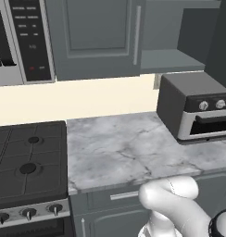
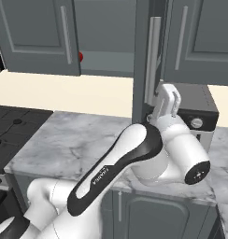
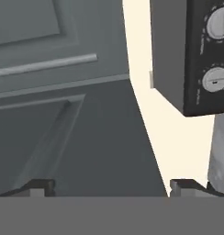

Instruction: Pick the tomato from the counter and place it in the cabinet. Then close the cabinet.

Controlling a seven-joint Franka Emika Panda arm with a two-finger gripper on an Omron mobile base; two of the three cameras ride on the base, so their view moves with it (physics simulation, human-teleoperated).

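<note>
Tomato (image 2: 81, 56) sits inside the cabinet (image 2: 36, 35) on its grey shelf (image 1: 170, 60), upper left of the right base view — only a red sliver shows past the closed door's edge. The open door (image 2: 146, 70) stands edge-on at centre. The gripper (image 2: 168, 105) points forward beside that door's handle (image 2: 154, 56), fingers spread wide, holding nothing. Below lies the counter (image 1: 124, 148), with a toaster oven (image 1: 196, 109) at right — partly cut off.

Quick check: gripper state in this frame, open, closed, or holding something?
Gripper: open and holding nothing, its fingers spread beside the open cabinet door. The tomato already sits on the cabinet shelf.
</note>
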